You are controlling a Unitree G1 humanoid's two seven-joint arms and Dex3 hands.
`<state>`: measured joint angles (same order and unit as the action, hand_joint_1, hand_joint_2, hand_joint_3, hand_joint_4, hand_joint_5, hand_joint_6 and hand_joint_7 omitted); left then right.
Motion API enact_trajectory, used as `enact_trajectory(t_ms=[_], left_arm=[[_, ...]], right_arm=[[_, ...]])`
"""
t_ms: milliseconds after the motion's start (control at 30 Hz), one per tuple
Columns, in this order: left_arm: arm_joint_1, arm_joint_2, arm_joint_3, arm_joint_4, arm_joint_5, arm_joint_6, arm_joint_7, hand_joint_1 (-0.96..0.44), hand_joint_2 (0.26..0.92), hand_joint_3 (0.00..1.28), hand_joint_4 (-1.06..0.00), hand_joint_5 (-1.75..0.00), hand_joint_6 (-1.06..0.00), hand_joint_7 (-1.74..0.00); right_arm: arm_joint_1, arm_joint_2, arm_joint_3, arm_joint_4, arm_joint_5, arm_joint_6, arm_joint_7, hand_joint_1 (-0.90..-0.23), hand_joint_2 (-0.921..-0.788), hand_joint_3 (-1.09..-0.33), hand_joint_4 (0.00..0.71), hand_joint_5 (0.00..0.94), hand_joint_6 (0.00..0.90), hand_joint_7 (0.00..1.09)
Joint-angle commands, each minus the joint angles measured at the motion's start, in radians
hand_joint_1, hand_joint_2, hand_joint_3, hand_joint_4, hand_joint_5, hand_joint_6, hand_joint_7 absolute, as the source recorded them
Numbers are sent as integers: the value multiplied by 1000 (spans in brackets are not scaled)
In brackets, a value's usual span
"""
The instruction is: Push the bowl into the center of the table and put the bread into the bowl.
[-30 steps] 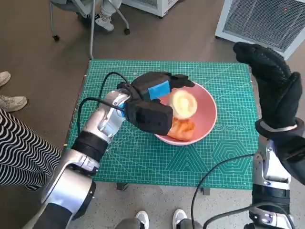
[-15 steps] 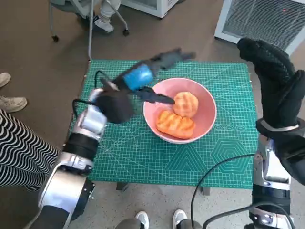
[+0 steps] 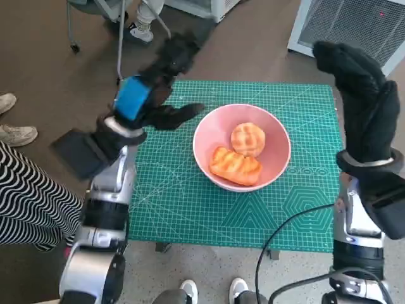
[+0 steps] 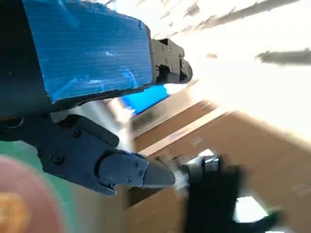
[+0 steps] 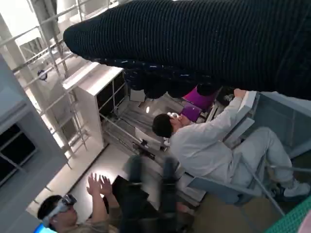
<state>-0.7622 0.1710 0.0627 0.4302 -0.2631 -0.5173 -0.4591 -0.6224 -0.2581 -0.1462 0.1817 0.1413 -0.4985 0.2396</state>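
green mat [image 3: 190, 209], pink bowl [image 3: 278, 166] holding two breads [image 3: 240, 152]

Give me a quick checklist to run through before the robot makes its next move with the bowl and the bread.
1. Bowl near the middle of the green mat: ok, roughly central, slightly toward the right side.
2. Bread in the bowl: ok, a round bun and a ridged piece both lie inside.
3. Left hand off the bowl: ok, raised near the table's far left corner, holding nothing.
4. Right hand out of the way: ok, held up at the right edge, nothing seen in it.
5. Bread left outside the bowl: ok, none visible.
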Motion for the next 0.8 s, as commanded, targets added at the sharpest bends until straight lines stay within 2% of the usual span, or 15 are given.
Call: enact_trajectory(t_ms=[33,367,800], left_arm=[[76,-29,14,-68,-38,30,9,-784,921,460,-40,-8,0,-395],[112,-46,29,-85,-51,51,7,-775,921,436,-46,-9,1,-407],[103,-39,30,-87,-37,63,5,-771,921,431,-44,-7,1,-413]], right_arm=[[-8,8,16,5,-29,13,-14,-703,-921,-732,171,5,-1,569],[-30,6,31,24,-37,2,-5,-722,-921,-736,157,0,-1,542],[-33,-7,35,25,-29,0,5,-721,-921,-740,155,0,-1,540]])
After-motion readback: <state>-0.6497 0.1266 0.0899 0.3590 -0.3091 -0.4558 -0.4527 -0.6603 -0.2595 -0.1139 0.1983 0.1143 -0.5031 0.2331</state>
